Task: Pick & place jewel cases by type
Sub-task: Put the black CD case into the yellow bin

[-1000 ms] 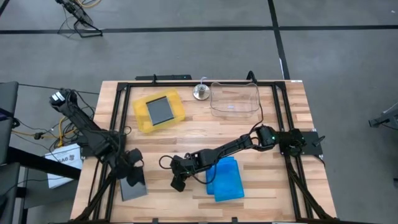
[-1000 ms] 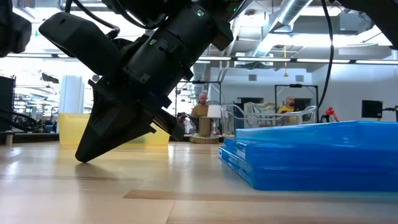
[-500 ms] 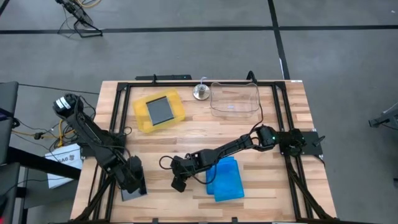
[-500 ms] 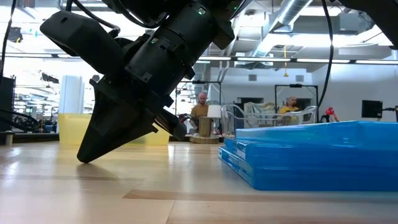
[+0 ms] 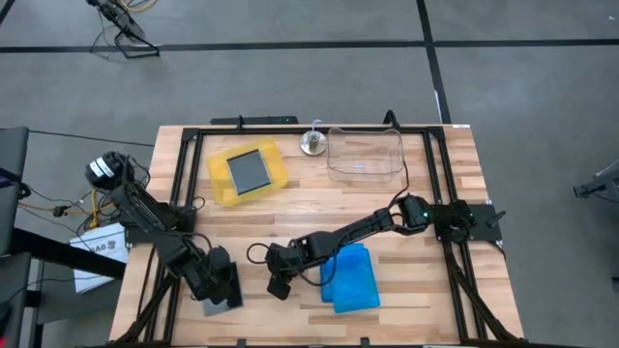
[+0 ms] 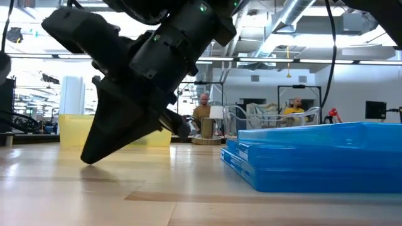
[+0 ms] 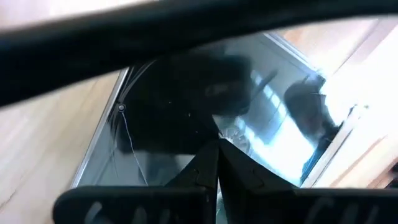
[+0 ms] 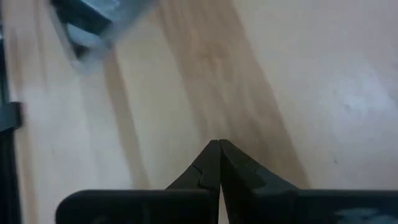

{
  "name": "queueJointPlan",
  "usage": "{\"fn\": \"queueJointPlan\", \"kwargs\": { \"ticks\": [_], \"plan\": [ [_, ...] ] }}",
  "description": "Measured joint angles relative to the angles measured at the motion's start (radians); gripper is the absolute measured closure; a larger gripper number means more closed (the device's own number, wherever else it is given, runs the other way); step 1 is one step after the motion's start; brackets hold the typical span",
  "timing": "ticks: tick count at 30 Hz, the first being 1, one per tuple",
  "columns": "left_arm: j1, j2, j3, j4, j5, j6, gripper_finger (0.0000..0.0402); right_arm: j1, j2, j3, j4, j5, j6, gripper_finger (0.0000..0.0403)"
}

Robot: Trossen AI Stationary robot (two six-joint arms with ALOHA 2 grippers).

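We see the left gripper [image 5: 224, 290] has slid over the grey jewel case [image 7: 186, 118] — fingers pinched shut, holding nothing, so no pickup yet. Right gripper [image 5: 278, 285] sits closed, empty, beside the blue jewel cases [image 5: 350, 278].

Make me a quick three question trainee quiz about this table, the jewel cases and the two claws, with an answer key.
1. True or false: the yellow tray already holds a grey jewel case.
2. Which claw is over the grey case at the table's front left edge? A) left claw B) right claw C) neither
3. Fill in: the stack of blue jewel cases lies beside the ____ claw.

Key
1. True. The clear tub shows no case inside.
2. A. It is shut, tips down over that case.
3. Right. It is shut and holds nothing, tips at the bare wood.
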Motion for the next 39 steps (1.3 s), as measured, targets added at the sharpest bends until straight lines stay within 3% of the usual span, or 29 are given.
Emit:
{"fn": "queueJointPlan", "kwargs": {
  "ticks": [11, 20, 31, 39],
  "plan": [
    [0.117, 0.064, -0.004, 0.169, -0.215, 0.091, 0.0401, -0.004, 0.000, 0.122, -0.157, 0.015, -0.140, 0.0403],
    [0.199, 0.042, -0.006, 0.220, -0.201, 0.189, 0.0401, -0.010, 0.000, 0.147, -0.259, 0.016, -0.178, 0.0403],
    [0.162, -0.037, 0.168, -0.177, -0.178, 0.220, 0.0401, -0.014, 0.000, 0.147, -0.293, 0.016, -0.227, 0.0403],
    [0.021, -0.037, 0.164, -0.341, -0.133, 0.077, 0.0401, -0.015, 0.000, 0.147, -0.291, 0.019, -0.361, 0.0403]
  ]
}}
